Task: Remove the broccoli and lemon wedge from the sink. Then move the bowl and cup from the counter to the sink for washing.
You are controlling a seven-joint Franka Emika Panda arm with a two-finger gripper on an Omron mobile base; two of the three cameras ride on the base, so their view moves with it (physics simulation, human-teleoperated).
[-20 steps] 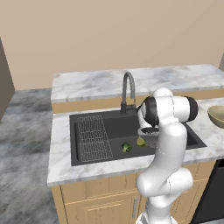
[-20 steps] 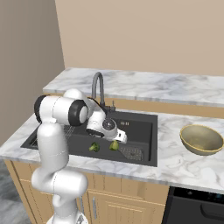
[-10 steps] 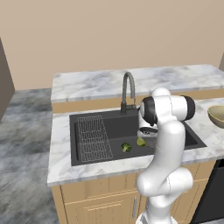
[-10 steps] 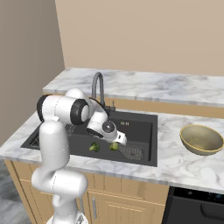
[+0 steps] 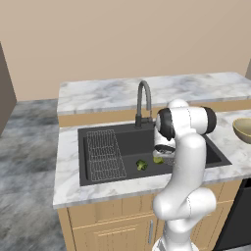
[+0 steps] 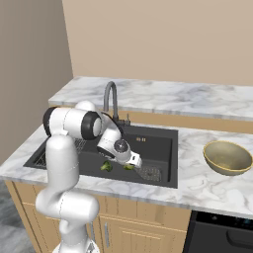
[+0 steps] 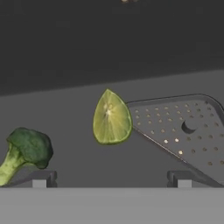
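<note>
In the black sink, my gripper hangs low over the floor, open, with nothing between its fingertips. The yellow-green lemon wedge lies straight ahead of the gripper, a short way off, beside the drain strainer. The broccoli lies to its left. From the base both pieces show on the sink floor: the broccoli and the lemon wedge. The tan bowl stands on the marble counter right of the sink. The cup is out of view.
The dark curved faucet rises behind the basin, close to my arm. A wire grid rack covers the sink's left part. A dark appliance front sits under the counter at the right.
My hand has sunk a little lower into the sink toward the lemon wedge. The jaws stay open; broccoli, lemon wedge and bowl have not moved.
</note>
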